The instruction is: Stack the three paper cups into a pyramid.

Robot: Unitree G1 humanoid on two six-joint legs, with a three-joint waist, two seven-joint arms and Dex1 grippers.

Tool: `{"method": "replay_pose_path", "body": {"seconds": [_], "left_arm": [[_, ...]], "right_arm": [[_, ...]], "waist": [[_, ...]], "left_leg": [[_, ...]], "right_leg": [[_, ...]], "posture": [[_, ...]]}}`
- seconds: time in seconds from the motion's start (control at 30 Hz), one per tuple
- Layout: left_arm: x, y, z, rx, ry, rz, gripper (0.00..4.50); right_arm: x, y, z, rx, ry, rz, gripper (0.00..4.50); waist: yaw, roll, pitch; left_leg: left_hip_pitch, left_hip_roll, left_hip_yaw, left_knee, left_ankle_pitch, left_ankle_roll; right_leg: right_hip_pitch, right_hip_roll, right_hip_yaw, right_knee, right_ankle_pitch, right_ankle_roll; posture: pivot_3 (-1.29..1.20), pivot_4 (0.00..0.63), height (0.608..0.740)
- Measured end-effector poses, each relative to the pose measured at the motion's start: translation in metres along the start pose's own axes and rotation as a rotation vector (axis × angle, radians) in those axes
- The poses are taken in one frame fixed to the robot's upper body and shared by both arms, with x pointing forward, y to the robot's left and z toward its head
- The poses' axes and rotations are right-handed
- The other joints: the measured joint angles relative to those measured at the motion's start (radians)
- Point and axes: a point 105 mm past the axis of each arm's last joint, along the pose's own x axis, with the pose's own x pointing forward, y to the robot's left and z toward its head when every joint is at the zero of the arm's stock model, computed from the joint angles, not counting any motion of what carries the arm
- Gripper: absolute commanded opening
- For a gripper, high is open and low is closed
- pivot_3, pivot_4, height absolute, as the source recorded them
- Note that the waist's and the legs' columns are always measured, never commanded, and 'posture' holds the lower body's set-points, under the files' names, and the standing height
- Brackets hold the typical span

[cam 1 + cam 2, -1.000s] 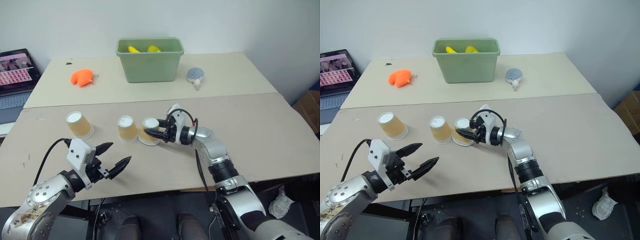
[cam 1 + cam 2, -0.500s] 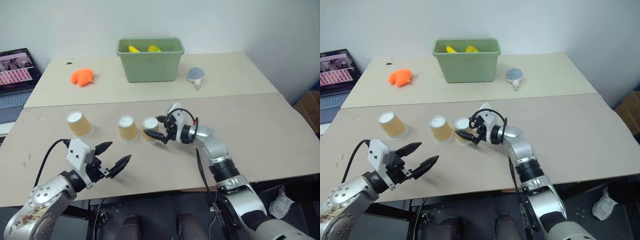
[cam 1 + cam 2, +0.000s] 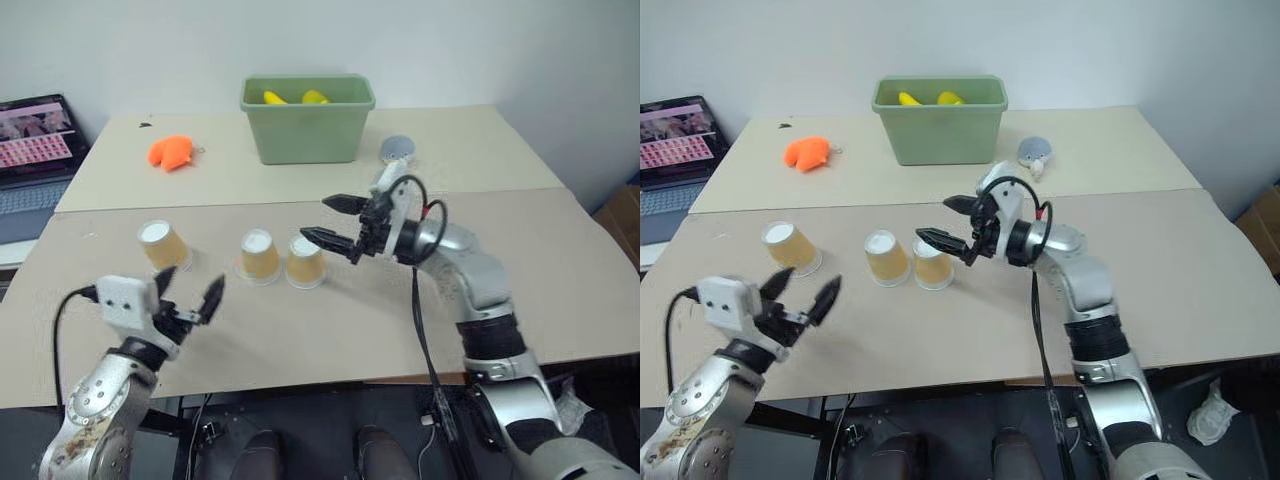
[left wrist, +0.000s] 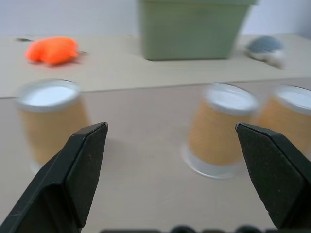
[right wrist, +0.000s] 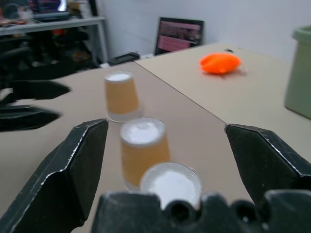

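Right hand (image 3: 337,222) hangs above the surface with its two black fingers spread wide and nothing between them, just beside the nearest of the three small tan-orange paper cups with white bases. Left hand (image 3: 187,294) is likewise wide open and empty, low over the near left part of the beige surface (image 3: 560,290), its fingers pointing toward the far cup.

All three cups stand upside down in a loose row across the middle of the surface, nearer its left half: the left cup (image 3: 161,245) well apart from the others, the middle cup (image 3: 258,256) and the right cup (image 3: 304,261) close together — touching or nearly so. No cup is stacked yet, so by my judgement the base pair is set and the top one is still to be fetched.

Risks from here:
- The paper cups look light; a passing finger of the right hand could nudge the right cup and open the base gap too wide to bear a third.
- A hard squeeze on the left cup may crush its wall, so it sits crooked.
- Set down off-centre, the top cup could tip between or off the two bases — and knock them over.
- The left hand approaches low; a finger could push the left cup away rather than straddle it.
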Motion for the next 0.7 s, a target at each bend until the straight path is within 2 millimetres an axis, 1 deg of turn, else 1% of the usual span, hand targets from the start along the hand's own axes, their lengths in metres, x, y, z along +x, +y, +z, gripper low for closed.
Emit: {"method": "replay_pose_path", "body": {"seconds": [0.03,0.07,0.13,0.17,0.23,0.3,0.37,0.43,0.53,0.7], "left_arm": [[0.002,0.009,-0.001,0.022,-0.007,0.049,4.50],[0.004,0.015,-0.003,0.036,-0.005,0.081,4.50],[0.010,0.028,-0.008,0.057,-0.001,0.142,4.50],[0.014,0.032,-0.011,0.057,0.001,0.158,4.50],[0.022,0.038,-0.016,0.055,0.005,0.175,4.50],[0.033,0.040,-0.019,0.049,0.001,0.170,4.50],[0.040,0.041,-0.021,0.046,0.003,0.163,4.50],[0.051,0.040,-0.023,0.058,0.004,0.129,4.50],[0.058,0.040,-0.025,0.073,0.011,0.098,4.50],[0.069,0.047,-0.026,0.084,0.020,0.076,4.50]], "right_arm": [[-0.003,0.012,0.008,-0.027,0.003,0.070,4.48],[-0.004,0.020,0.012,-0.041,0.007,0.116,4.48],[-0.009,0.042,0.016,-0.066,0.030,0.241,4.48],[-0.010,0.049,0.016,-0.064,0.038,0.283,4.48],[-0.011,0.055,0.014,-0.063,0.057,0.318,4.48],[-0.011,0.055,0.011,-0.058,0.071,0.321,4.48],[-0.011,0.056,0.010,-0.056,0.074,0.322,4.48],[-0.011,0.054,0.008,-0.053,0.078,0.312,4.48],[-0.011,0.050,0.005,-0.049,0.087,0.283,4.48],[-0.011,0.040,-0.008,-0.034,0.129,0.211,4.48]], "waist": [[0.003,0.000,0.000],[0.003,0.000,0.000],[0.004,-0.001,0.000],[0.005,-0.001,0.000],[0.006,-0.001,0.000],[0.006,-0.001,0.000],[0.006,-0.001,0.000],[0.005,-0.001,0.000],[0.004,-0.001,0.000],[0.005,-0.002,0.000]], "left_leg": [[0.000,-0.001,0.000,0.000,0.000,0.000],[0.000,-0.001,0.000,0.000,0.000,0.000],[0.000,-0.001,0.000,0.000,0.000,0.000],[0.001,0.000,0.000,0.001,0.000,0.000],[0.001,-0.001,0.000,0.002,0.000,0.000],[0.001,-0.001,0.000,0.002,0.000,0.000],[0.000,-0.001,0.000,0.002,0.000,0.000],[-0.002,-0.001,0.000,0.002,0.000,0.000],[-0.002,-0.001,0.000,0.002,0.000,0.000],[-0.002,-0.001,-0.001,0.002,0.000,0.000]], "right_leg": [[0.000,0.000,0.000,-0.001,0.000,0.000],[0.001,0.000,0.000,-0.001,0.000,0.000],[0.001,0.000,-0.001,-0.002,0.000,0.000],[0.001,0.000,-0.001,-0.001,0.000,0.000],[0.002,0.000,-0.001,0.000,0.000,0.000],[0.002,0.000,-0.001,0.000,0.000,0.000],[0.001,0.000,-0.001,0.000,0.000,0.000],[0.000,0.000,-0.001,0.000,0.000,0.000],[-0.001,0.000,-0.001,0.000,0.000,0.000],[-0.001,0.000,-0.001,0.000,0.000,0.000]], "posture": [[0.00,0.150,0.732],[0.00,0.150,0.732],[0.00,0.150,0.732],[0.00,0.150,0.732],[0.00,0.150,0.732],[0.00,0.150,0.732],[0.00,0.150,0.732],[0.00,0.150,0.732],[0.00,0.150,0.732],[0.00,0.150,0.732]]}}
